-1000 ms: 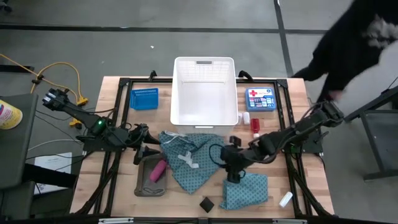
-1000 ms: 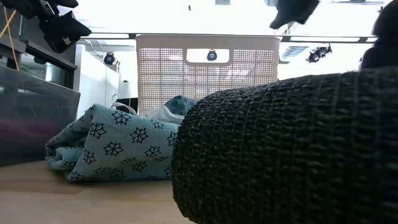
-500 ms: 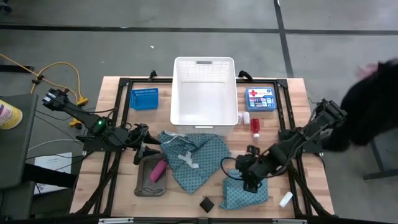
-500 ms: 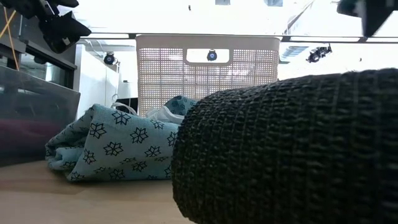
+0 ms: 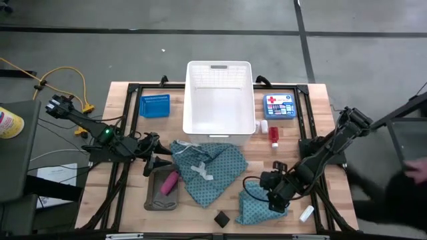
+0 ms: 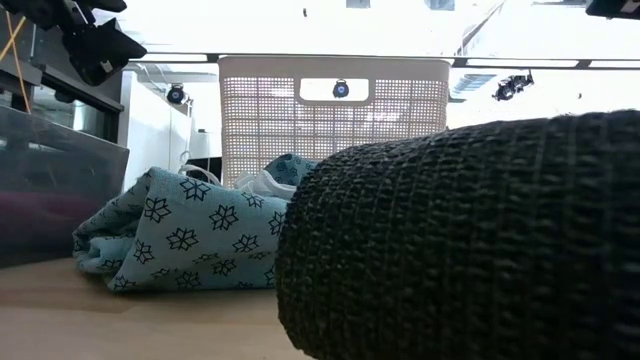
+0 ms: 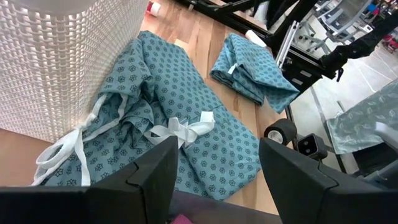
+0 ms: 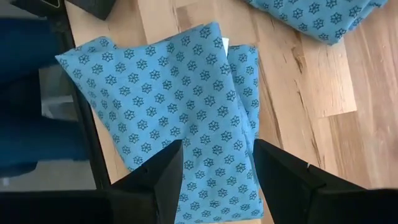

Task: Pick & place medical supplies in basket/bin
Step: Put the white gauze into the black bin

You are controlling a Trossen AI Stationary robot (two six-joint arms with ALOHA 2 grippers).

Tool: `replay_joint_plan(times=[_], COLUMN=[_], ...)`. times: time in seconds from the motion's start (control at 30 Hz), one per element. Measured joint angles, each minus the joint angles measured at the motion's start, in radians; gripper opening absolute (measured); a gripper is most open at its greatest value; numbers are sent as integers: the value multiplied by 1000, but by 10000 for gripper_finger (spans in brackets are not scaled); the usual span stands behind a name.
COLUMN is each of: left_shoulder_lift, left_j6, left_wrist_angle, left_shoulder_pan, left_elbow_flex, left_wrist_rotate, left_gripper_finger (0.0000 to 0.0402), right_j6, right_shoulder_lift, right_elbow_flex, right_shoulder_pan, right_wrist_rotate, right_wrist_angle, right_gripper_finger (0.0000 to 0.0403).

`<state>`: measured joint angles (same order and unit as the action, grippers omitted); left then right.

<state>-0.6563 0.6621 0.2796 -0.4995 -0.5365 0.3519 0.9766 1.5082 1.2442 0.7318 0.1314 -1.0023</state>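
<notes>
**A:** Which supply is in hand, and where does it lie?

**B:** The small folded teal cloth [image 5: 261, 207], at the lower right of the high view, flat on the desk [image 5: 333, 190] and well apart from the white slotted basket [image 5: 219, 100] at upper centre. The right claw [image 5: 273, 199] hovers directly above it, fingers spread with nothing between them; its wrist view looks straight down on the cloth [image 8: 186, 106].

**A:** How would it handle?

**B:** My judgement: light and limp, a few layers of thin fabric. It will sag and may unfold once lifted, so a pinch at a flat middle would probably just slide off the top layer. The thick folded edge, or a bunched ridge, seems the surest hold, with the fingers pressing down into the cloth before closing.

**A:** Anything fragile?

**B:** No. The risk is trailing corners catching the basket rim, so it wants a high carry.

**A:** And the other arm?

**B:** The left claw [image 5: 160, 162] waits at the left of the high view beside the larger teal cloth [image 5: 205, 170] with white ties [image 7: 183, 129], above the grey tray [image 5: 155, 200] holding the pink cylinder [image 5: 169, 183]. Its fingers stand apart, empty.
</notes>
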Motion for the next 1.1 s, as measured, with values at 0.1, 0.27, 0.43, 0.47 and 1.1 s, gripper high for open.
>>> replay_joint_plan(times=[0.1, 0.27, 0.43, 0.47, 1.1], left_shoulder_lift=[0, 0, 0, 0, 0], left_j6=[0, 0, 0, 0, 0], left_wrist_angle=[0, 0, 0, 0, 0], left_shoulder_pan=[0, 0, 0, 0, 0], left_elbow_flex=[0, 0, 0, 0, 0], left_wrist_rotate=[0, 0, 0, 0, 0], left_gripper_finger=[218, 218, 218, 218, 218], right_j6=[13, -60, -119, -123, -235], right_shoulder_lift=[0, 0, 1, 1, 6], right_elbow_flex=[0, 0, 0, 0, -49], right_shoulder_pan=[16, 74, 162, 179, 260], right_wrist_rotate=[-1, -4, -4, -7, -266], right_wrist_angle=[0, -12, -15, -17, -106], right_gripper_finger=[183, 183, 183, 183, 183])
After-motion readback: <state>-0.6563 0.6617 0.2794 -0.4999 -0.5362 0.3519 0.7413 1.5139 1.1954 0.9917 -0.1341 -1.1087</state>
